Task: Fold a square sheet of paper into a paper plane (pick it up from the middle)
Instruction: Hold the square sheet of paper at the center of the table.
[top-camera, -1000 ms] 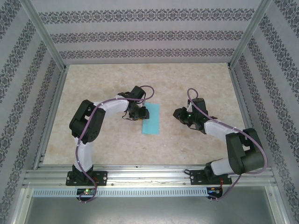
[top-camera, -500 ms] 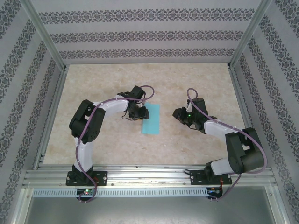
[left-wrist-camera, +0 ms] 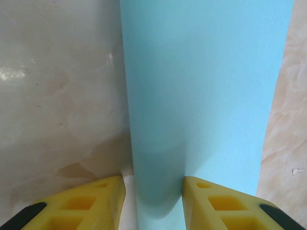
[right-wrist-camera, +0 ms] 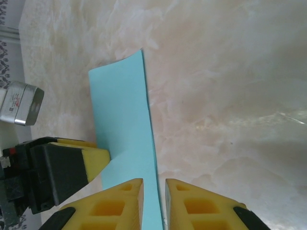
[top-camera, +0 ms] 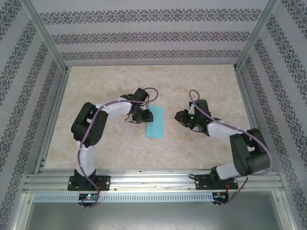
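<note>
The square sheet of paper (top-camera: 156, 123) lies flat on the table as a narrow turquoise-blue rectangle. My left gripper (top-camera: 148, 115) sits low at its left long edge. In the left wrist view the paper (left-wrist-camera: 201, 86) runs away from the left gripper (left-wrist-camera: 153, 201), whose yellow jaws stand open astride that edge. My right gripper (top-camera: 180, 117) hovers a short way right of the sheet, apart from it. In the right wrist view the right gripper (right-wrist-camera: 153, 201) shows a narrow gap with nothing clamped; the paper (right-wrist-camera: 122, 115) lies beyond, with one of the left gripper's fingers (right-wrist-camera: 93, 160) at its far side.
The marbled beige table (top-camera: 105, 148) is fenced by patterned walls and aluminium posts. A metal rail (top-camera: 153, 179) carrying both arm bases runs along the near edge. Bare tabletop extends behind and to both sides of the sheet.
The right gripper has edged slightly left toward the sheet. The left gripper and the paper stay where they were.
</note>
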Robot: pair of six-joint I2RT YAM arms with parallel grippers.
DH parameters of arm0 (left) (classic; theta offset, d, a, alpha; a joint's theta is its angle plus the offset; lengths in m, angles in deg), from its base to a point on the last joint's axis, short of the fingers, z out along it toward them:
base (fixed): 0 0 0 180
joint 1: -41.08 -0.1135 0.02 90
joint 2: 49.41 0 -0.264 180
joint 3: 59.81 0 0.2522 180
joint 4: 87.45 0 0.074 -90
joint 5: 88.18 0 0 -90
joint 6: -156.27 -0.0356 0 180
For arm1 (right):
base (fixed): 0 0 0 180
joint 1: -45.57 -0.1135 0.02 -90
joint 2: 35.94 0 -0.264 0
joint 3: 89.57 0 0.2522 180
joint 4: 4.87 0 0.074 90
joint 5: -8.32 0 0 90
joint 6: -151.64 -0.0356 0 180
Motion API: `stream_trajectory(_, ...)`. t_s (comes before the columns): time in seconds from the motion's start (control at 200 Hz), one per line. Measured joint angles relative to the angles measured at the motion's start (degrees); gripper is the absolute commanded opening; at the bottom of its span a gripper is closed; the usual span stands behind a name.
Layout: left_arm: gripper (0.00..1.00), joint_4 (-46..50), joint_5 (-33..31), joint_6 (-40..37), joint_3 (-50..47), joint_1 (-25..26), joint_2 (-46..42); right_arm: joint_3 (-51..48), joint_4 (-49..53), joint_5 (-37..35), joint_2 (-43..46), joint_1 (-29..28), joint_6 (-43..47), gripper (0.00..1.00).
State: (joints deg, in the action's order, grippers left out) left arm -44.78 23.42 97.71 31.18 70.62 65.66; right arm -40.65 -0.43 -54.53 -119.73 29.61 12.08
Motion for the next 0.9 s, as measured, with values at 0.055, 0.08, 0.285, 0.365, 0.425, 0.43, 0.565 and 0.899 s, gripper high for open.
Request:
stream_trajectory(0.055,0.4,0.1,0.0,0.0,0.0,0.0,0.1,0.4,0.0,0.2,-0.4,-0.3,0.0,0.2)
stream_trajectory(0.08,0.4,0.1,0.0,0.0,0.1,0.0,0.1,0.4,-0.1,0.3,-0.5,-0.5,0.0,0.2)
stream_trajectory(0.285,0.4,0.0,0.0,0.9,0.0,0.0,0.1,0.5,-0.2,0.3,-0.7,-0.7,0.0,0.2)
stream_trajectory(0.365,0.41,0.0,0.1,1.2,0.0,0.0,0.1,0.5,-0.2,0.3,-0.7,-0.7,0.0,0.2)
stream_trajectory(0.425,0.41,0.0,0.2,1.2,0.0,0.0,0.1,0.5,-0.2,0.3,-0.7,-0.7,0.0,0.2)
stream_trajectory(0.43,0.41,0.0,0.2,1.2,0.0,0.0,0.1,0.5,-0.1,0.3,-0.7,-0.7,0.0,0.2)
stream_trajectory(0.565,0.42,0.0,0.2,1.1,0.0,0.0,0.1,0.5,-0.2,0.3,-0.7,-0.7,0.0,0.21)
stream_trajectory(0.899,0.4,0.0,0.0,1.1,0.0,0.0,0.1,0.9,-0.2,0.4,-1.6,-1.0,0.0,0.21)
